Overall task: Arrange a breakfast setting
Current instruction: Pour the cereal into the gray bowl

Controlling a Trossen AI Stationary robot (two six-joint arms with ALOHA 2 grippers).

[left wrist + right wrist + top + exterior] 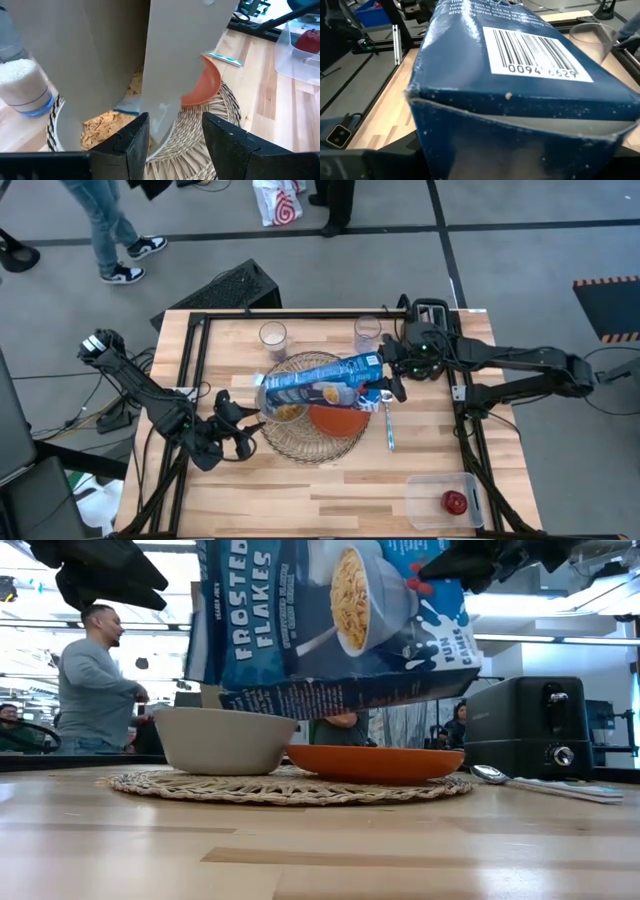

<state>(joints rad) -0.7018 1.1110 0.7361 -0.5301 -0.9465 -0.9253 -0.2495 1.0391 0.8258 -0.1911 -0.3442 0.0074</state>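
My right gripper (388, 380) is shut on the blue-white cereal box (322, 380), which hangs tilted over the grey bowl (284, 411). The bowl holds flakes (102, 125) and stands beside the orange plate (335, 420) on the round woven mat (312, 442). My left gripper (238, 425) is open at the bowl's left side, above the table; in its wrist view (175, 137) the bowl's rim shows between the fingers. The metal spoon (389, 426) lies right of the plate. Two clear glasses (273, 335) (368, 330) stand behind the mat. The red apple (455, 502) lies in a clear tub. No bread shows. My right gripper holds the cereal box by its closed bottom end (372, 370), coming from the table's right side. The box itself hides the fingers in the right wrist view (520, 120). The box is lifted clear and slants, its open end (150, 107) lower, just above the bowl.
The clear plastic tub (425, 505) stands at the table's near right corner. A black toaster (528, 727) shows behind the spoon in the low view. People stand in the room beyond the table. Bare wood lies along the near edge (330, 505).
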